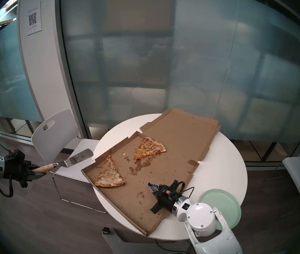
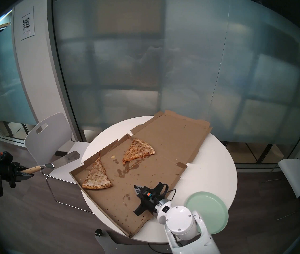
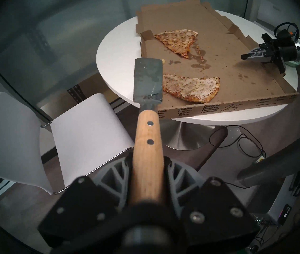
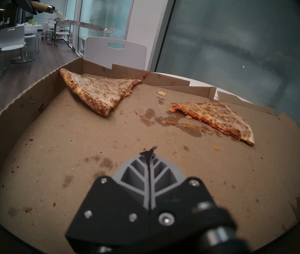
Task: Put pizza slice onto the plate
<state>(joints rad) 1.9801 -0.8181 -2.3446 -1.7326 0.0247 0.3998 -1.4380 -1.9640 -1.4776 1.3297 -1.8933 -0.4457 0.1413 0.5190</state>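
The left gripper (image 1: 35, 172) clamps its jaws on the spatula (image 1: 68, 161); the right gripper (image 1: 150, 184), jaws closed and empty, hangs over the pizza box (image 1: 163, 174).

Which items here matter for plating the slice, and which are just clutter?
In play:
- pale pizza slice, lying in the box
- mint-green plate, empty, on the table
- spatula, held by the left tool off the table's side
- right tool, shut, empty, over the box

Lying about:
- orange slice
- pizza box
- white chair
- crumb
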